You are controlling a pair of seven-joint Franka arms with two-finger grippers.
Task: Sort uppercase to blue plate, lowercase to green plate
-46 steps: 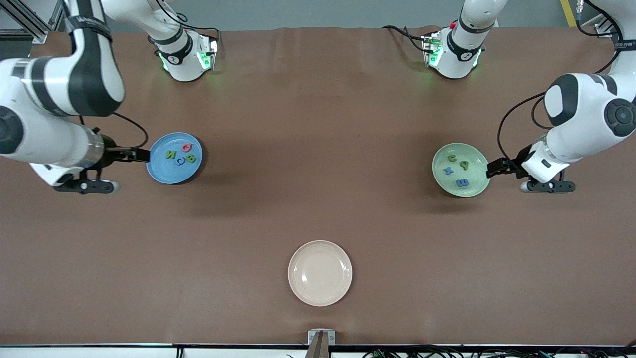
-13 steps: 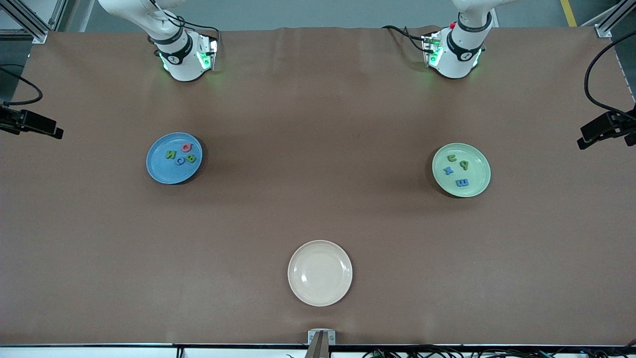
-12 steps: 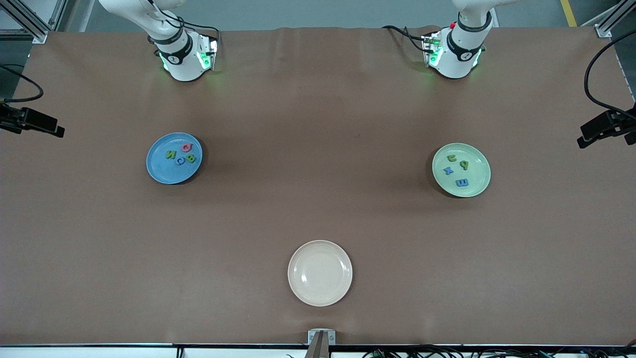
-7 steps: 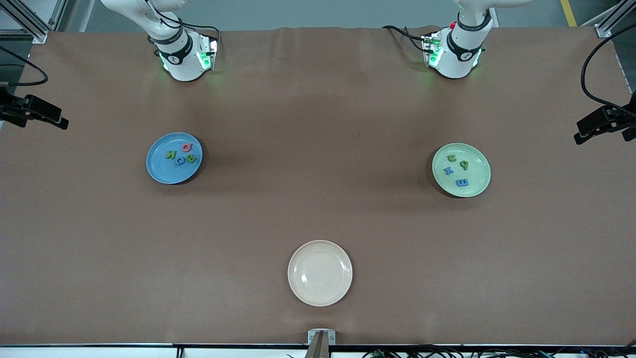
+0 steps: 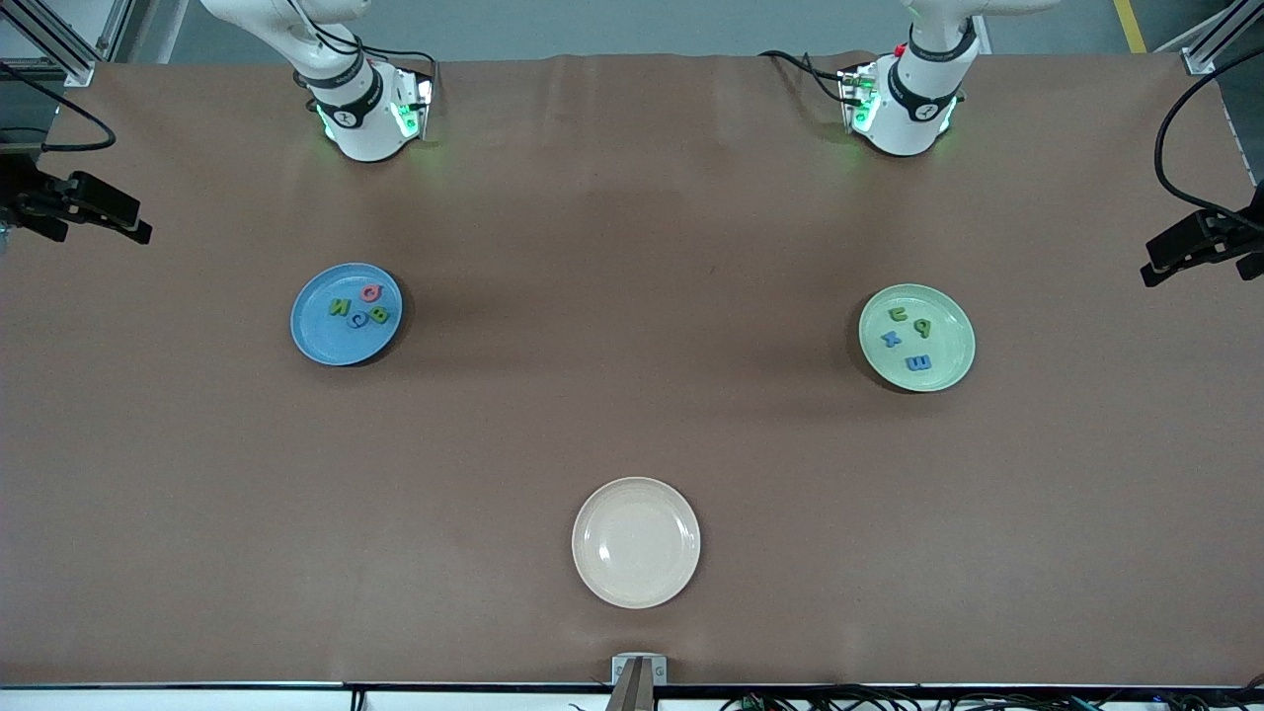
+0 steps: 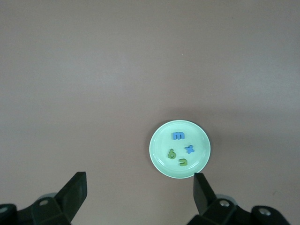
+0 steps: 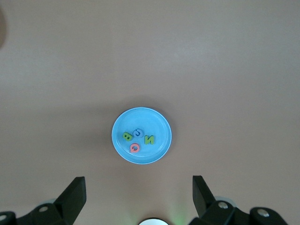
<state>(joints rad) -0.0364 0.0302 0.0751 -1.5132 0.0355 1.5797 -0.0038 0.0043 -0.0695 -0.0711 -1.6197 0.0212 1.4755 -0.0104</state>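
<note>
Three plates sit widely spaced on a broad brown tabletop [image 5: 632,247], with long bare stretches between them and out to every edge. The cream plate [image 5: 636,542] lies nearest the front camera, midway between the arms' ends. The blue plate [image 5: 318,341] sits toward the right arm's end and carries the uppercase [image 5: 359,308] letters, clustered together. The green plate [image 5: 946,324] sits toward the left arm's end and holds the lowercase [image 5: 908,337] letters, loosely spread. Both arms hang back high at the tabletop's ends. The right end effector [image 7: 138,197] hovers with fingers spread wide, empty, looking down on the blue plate; the left end effector [image 6: 140,194] does likewise above the green plate.
</note>
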